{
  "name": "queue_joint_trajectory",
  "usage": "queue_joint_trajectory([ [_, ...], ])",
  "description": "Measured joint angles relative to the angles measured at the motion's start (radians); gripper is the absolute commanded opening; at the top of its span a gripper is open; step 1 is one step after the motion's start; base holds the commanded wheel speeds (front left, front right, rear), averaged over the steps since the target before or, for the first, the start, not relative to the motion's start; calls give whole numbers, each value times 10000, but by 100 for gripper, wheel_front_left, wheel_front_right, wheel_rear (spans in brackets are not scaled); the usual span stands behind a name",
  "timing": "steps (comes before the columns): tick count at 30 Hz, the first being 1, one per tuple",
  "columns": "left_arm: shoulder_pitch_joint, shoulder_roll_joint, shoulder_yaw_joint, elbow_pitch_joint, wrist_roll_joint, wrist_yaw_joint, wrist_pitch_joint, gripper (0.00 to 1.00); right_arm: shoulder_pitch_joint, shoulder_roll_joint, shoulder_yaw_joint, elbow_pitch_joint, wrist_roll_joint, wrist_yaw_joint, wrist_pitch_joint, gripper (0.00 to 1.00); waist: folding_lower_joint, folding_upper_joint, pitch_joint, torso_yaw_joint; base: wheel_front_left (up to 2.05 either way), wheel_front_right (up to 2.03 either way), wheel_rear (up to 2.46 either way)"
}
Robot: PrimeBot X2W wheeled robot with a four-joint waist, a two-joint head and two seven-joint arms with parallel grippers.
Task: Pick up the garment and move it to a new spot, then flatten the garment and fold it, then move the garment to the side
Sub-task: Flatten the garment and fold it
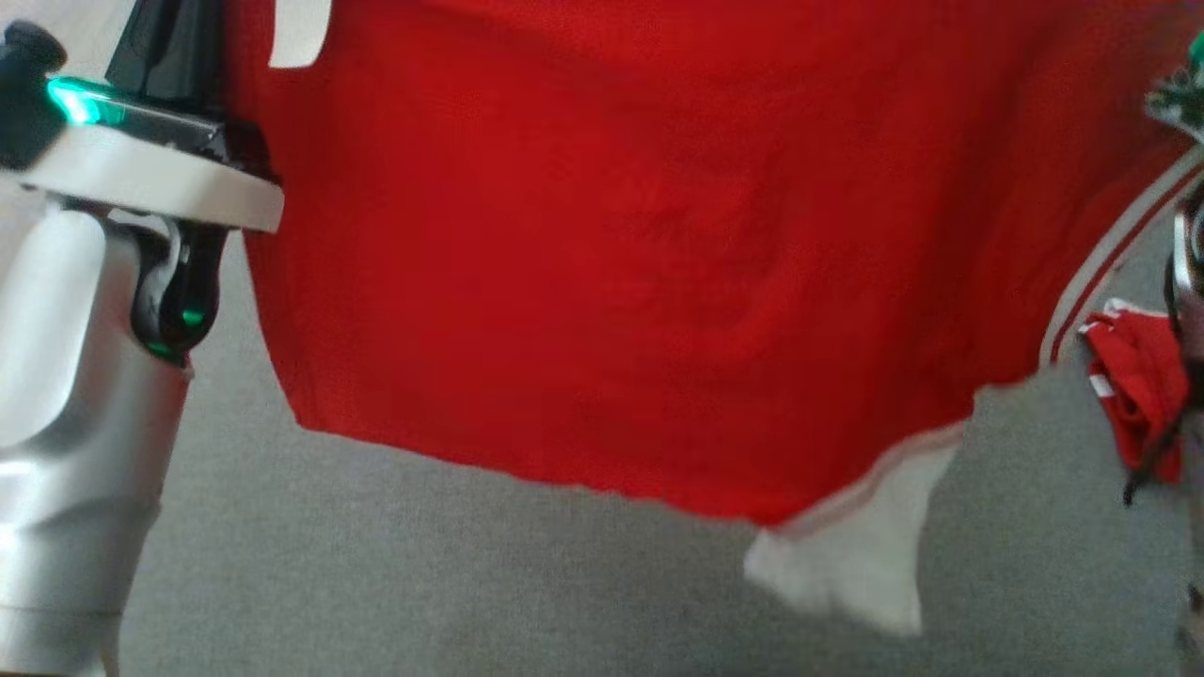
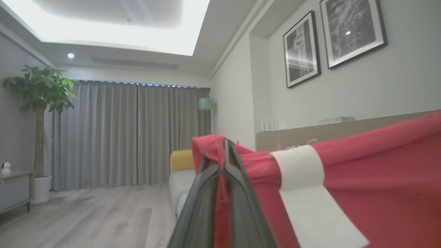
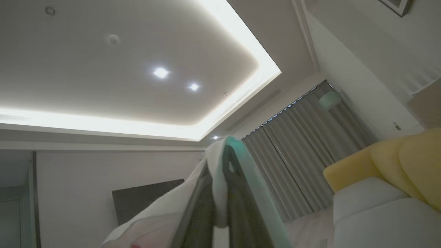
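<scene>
The garment [image 1: 621, 263] is red with white and grey trim, and it hangs spread in the air above a grey surface [image 1: 423, 583]. A white corner [image 1: 856, 564] dangles lowest. In the left wrist view my left gripper [image 2: 224, 151] is shut on a bunched red edge of the garment [image 2: 379, 179], beside a white band [image 2: 303, 172]. My right gripper [image 3: 225, 155] is shut on a pale white and green edge of the garment [image 3: 162, 210]. My left forearm [image 1: 75, 376] stands at the head view's left. A red bunch of cloth [image 1: 1133, 395] lies at the right edge.
A pale sofa with yellow cushions [image 2: 181, 172] stands just beyond the left gripper, and the same sofa [image 3: 379, 203] shows at the right wrist view's lower right. Grey curtains [image 2: 131, 134], a potted plant [image 2: 38, 93] and framed pictures [image 2: 351, 31] line the room.
</scene>
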Motion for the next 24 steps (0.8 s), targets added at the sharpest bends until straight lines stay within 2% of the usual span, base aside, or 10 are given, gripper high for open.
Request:
queue_joint_trajectory([
  [4,-218,-142,0,527,-178,100,182,0,-727,314,-98,1246,-663,0,403,0,1,0,547,31,0,0,0],
  [7,-688,-337,12,1273,-52,211,-186,0,-1550,575,-117,2293,-1396,0,360,0,3,0,1115,73,0,0,0],
  [13,-2839,-673,343,2698,508,439,-1267,0,-4426,876,-125,4036,-2869,0,-897,0,5,0,2306,108,0,0,0],
  [16,-3738,-907,671,2963,677,430,-1448,0,-5504,863,-136,4567,-3076,0,-1425,0,5,-1,2747,99,0,0,0],
  [20,-3639,-1152,1371,2840,930,297,-1450,0,-5440,848,-29,4939,-2803,0,-1653,0,4,-1,3026,-42,0,0,0],
  [24,-2165,-1641,2036,2938,915,157,-1448,0,-4027,698,518,4767,-2088,0,-1655,0,1,0,3100,-293,0,0,0],
])
